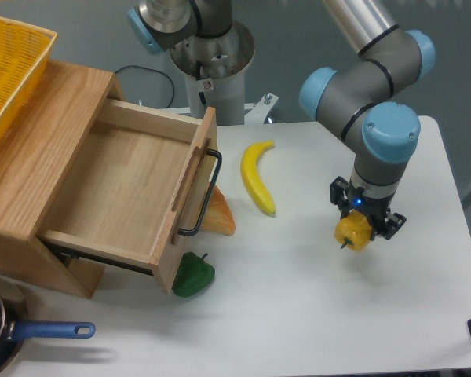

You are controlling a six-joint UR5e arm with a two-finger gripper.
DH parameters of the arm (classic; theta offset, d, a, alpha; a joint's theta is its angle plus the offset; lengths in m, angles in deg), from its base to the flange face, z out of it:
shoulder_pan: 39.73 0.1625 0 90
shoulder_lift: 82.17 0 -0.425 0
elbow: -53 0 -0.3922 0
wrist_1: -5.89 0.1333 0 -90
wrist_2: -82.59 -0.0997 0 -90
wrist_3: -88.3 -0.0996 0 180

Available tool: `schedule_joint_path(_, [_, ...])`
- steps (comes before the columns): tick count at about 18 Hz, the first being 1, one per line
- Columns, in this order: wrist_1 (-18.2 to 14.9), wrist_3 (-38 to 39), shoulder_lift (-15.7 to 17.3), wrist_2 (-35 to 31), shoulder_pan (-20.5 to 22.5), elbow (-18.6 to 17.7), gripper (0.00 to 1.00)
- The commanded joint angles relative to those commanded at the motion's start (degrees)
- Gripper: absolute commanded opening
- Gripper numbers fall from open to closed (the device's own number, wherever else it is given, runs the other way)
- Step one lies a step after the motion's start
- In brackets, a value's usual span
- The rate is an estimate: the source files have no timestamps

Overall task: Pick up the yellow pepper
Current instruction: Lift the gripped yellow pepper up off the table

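At right of frame the yellow pepper (355, 232) is clamped in the end effector (359, 226); its glossy, lumpy skin could slip free.

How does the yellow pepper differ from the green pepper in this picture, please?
The yellow pepper is golden; the green pepper is dark green. The yellow pepper sits in the gripper near the table's right side; the green pepper lies on the table against the open wooden drawer. Both are small and glossy.
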Motion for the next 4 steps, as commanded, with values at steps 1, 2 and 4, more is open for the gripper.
schedule_joint_path(1, [0.0, 0.0, 0.0, 0.0, 0.0, 0.26, 0.29])
schedule_joint_path(2, [-0.17, 0.0, 0.0, 0.0, 0.0, 0.53, 0.29])
schedule_joint_path(4, [-0.88, 0.0, -0.09, 0.0, 0.09, 0.97, 0.29])
